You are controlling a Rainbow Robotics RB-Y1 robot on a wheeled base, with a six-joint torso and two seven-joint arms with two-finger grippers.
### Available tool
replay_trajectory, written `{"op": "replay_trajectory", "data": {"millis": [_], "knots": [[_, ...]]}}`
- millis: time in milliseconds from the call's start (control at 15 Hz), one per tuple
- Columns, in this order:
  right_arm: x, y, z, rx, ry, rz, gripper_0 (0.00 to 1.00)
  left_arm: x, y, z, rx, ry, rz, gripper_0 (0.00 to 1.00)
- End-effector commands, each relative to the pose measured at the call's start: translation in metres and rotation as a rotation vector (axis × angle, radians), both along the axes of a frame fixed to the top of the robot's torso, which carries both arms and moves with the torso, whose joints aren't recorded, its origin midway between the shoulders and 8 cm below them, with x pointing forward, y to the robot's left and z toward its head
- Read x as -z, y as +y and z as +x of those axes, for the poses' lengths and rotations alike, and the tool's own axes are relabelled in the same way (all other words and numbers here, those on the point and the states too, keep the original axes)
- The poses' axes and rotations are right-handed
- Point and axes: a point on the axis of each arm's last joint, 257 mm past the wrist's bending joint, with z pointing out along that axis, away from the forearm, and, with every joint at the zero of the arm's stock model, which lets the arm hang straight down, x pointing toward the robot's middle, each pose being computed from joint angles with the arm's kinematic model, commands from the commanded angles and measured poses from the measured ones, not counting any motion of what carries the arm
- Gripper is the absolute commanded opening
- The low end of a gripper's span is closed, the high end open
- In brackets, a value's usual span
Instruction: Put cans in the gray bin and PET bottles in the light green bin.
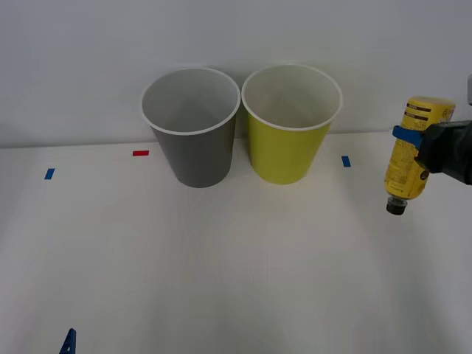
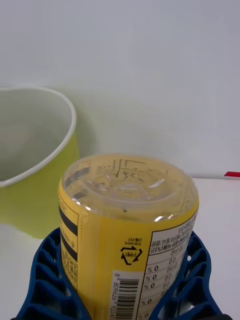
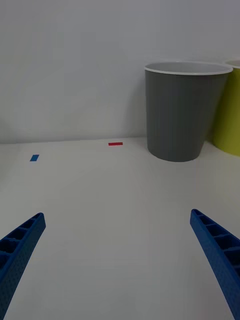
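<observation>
Right tool (image 1: 413, 140): blue ribbed fingers (image 2: 47, 280) clamped on either side of the small slim PET bottle with yellow label and black screw cap (image 1: 409, 151). Bottle is held inverted, cap down, clear of the white tabletop (image 1: 221, 280), to the right of both bins and apart from them. In the right wrist view the clear bottle base (image 2: 127, 182) faces the camera, with the rim of the tall tapered yellow-green plastic bin (image 1: 289, 125) beyond it.

Left tool (image 3: 120, 260): fingers spread wide, nothing between them, well above the tabletop near the robot; idle.

Tall tapered dark gray plastic bin (image 1: 193, 129) stands just beside the yellow-green bin, on its left.

Step in hand, as judged: carry the bottle to the yellow-green bin. To do it well, move left with the cap above rim height, centre over the white opening, then release; the gray bin sits close, so overshoot is the risk.

Hard to make out: right arm is cut off at the edge of the front view; bin floors not seen; label print unreadable. Red and blue tape marks (image 1: 140, 153) lie on the tabletop.
</observation>
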Motion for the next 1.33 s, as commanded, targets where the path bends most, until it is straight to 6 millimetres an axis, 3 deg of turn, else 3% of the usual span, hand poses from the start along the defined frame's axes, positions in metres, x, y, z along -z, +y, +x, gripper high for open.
{"op": "replay_trajectory", "data": {"millis": [67, 467, 867, 1067, 1333], "knots": [[-0.015, 0.002, -0.005, 0.002, -0.042, -0.014, 0.03, 0.000, 0.000, 0.000, 0.000, 0.000, 0.000, 1.00], [-0.088, 0.019, -0.001, -0.004, -0.234, -0.037, 0.04, 0.000, 0.000, 0.000, 0.000, 0.000, 0.000, 1.00], [-0.152, 0.060, 0.007, -0.066, -0.397, -0.043, 0.03, 0.000, 0.000, 0.000, 0.000, 0.000, 0.000, 1.00], [-0.167, 0.097, 0.024, -0.137, -0.442, -0.037, 0.03, 0.000, 0.000, 0.000, 0.000, 0.000, 0.000, 1.00], [-0.181, 0.124, 0.059, -0.209, -0.481, 0.063, 0.03, 0.000, 0.000, 0.000, 0.000, 0.000, 0.000, 1.00]]}}
